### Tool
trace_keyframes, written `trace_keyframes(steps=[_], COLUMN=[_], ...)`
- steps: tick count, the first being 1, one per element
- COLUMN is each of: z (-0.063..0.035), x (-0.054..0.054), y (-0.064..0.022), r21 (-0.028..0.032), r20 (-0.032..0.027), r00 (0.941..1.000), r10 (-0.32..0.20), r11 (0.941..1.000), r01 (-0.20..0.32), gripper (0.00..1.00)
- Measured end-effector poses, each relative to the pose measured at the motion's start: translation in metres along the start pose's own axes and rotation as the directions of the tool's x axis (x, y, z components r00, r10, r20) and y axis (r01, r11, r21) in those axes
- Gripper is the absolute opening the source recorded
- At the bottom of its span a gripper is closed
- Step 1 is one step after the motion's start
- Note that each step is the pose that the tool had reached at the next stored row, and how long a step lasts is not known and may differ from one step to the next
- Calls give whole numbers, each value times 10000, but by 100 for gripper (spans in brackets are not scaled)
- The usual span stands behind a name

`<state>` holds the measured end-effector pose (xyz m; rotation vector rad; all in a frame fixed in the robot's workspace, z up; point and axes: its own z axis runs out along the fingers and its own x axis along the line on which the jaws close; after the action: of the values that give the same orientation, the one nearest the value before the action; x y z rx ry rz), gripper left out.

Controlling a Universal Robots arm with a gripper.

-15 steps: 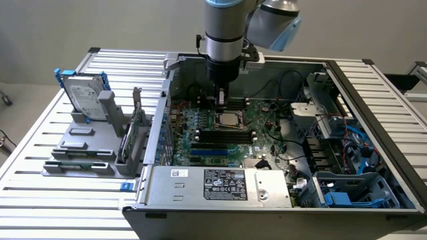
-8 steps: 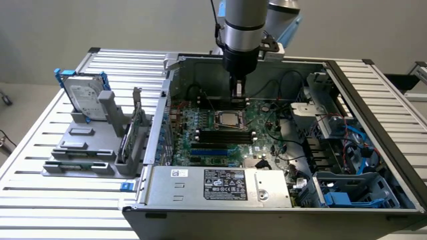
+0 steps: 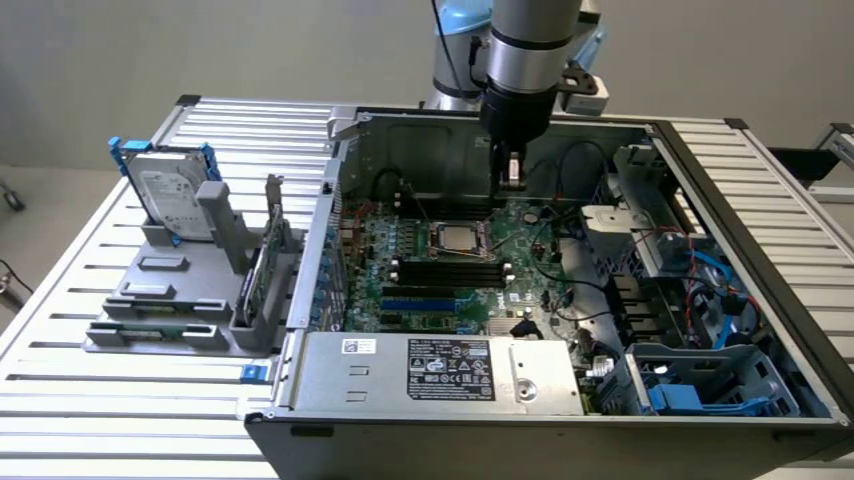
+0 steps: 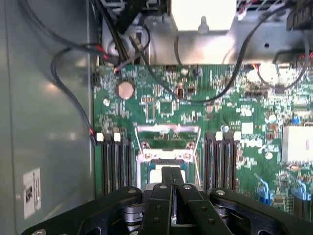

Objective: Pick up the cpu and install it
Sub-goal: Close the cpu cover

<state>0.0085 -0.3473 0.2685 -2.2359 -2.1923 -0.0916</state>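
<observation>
Sitting flat in its socket on the green motherboard (image 3: pixel 534 245), the cpu (image 3: pixel 454 238) shows its silver-grey top. Just above and behind it hangs the gripper (image 3: pixel 511 178), fingers pressed together on nothing, inside the open computer case (image 3: pixel 414 150). A hard drive (image 3: pixel 171 190) stands well apart on the exterior view's left.

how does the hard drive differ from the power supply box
The hard drive stands on edge in a grey holder outside the case; the power supply box lies flat inside it. The hard drive has a blue frame and white label; the power supply box has a large black label. Both are silver-grey.
</observation>
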Motion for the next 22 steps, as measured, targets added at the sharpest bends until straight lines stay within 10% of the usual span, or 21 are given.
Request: trace_keyframes(steps=[11,22], z=[-13,161], x=[11,0], y=[482,526], r21=[2,1], r20=[-46,-71], r00=[10000,10000], r10=[1,2], r11=[10000,10000], r01=[-1,-2], gripper=[11,11])
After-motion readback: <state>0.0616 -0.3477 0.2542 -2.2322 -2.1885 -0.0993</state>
